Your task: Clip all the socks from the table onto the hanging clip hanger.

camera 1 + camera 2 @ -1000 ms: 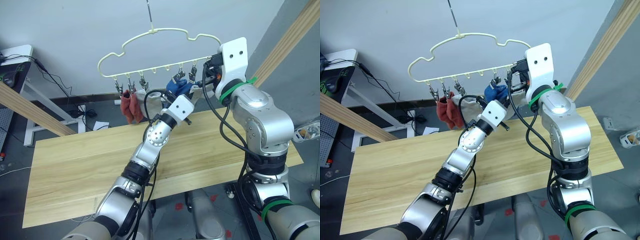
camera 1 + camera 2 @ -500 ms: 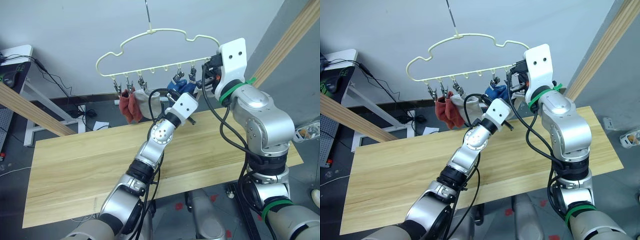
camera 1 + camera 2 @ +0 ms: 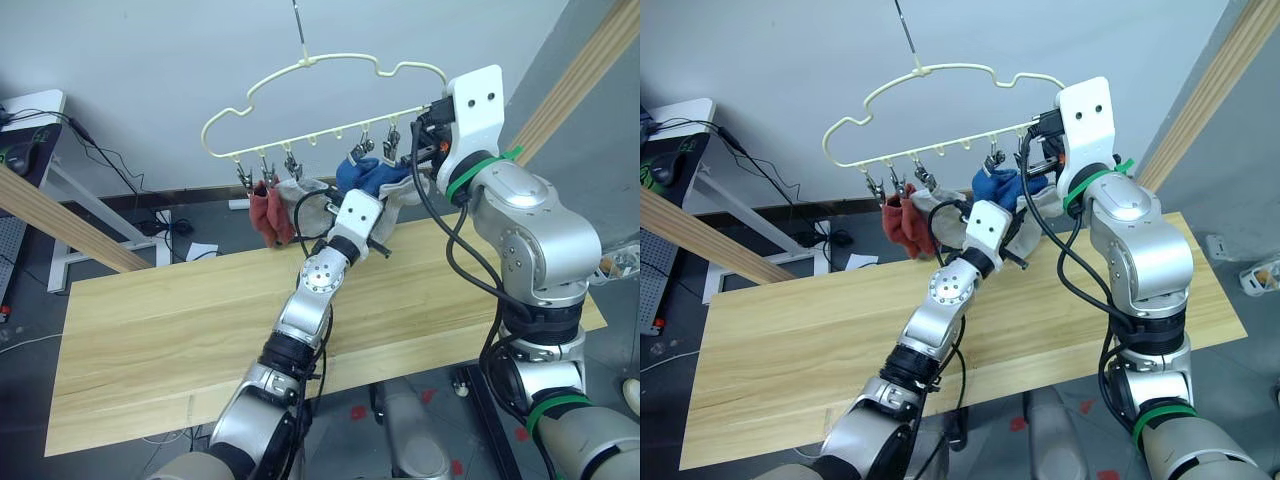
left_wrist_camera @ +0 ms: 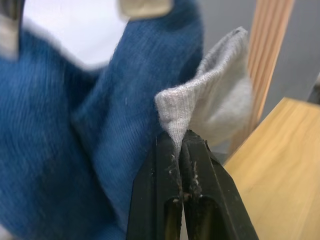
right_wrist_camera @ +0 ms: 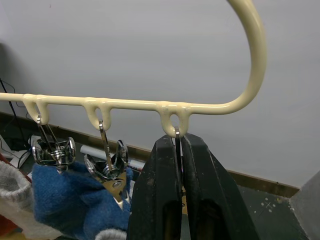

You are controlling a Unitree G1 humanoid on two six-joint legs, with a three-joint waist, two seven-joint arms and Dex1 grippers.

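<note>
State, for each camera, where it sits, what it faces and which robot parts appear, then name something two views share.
Head stereo pair: looks down over both arms at the table and clip hanger.
Left wrist: looks along the left pincer, shut on a grey sock beside a blue sock.
Right wrist: looks along the right pincer, shut on the end clip's wire.
Shared: the blue sock.

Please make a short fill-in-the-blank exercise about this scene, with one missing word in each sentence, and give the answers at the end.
1. The left gripper is shut on the edge of a light ____ sock.
2. The right gripper is shut on the wire of the last ____ of the clip hanger.
3. The two socks hanging nearest the robot's left are rust ____.
4. The clip hanger hangs above the wooden ____.

Answers: grey; clip; red; table
</note>
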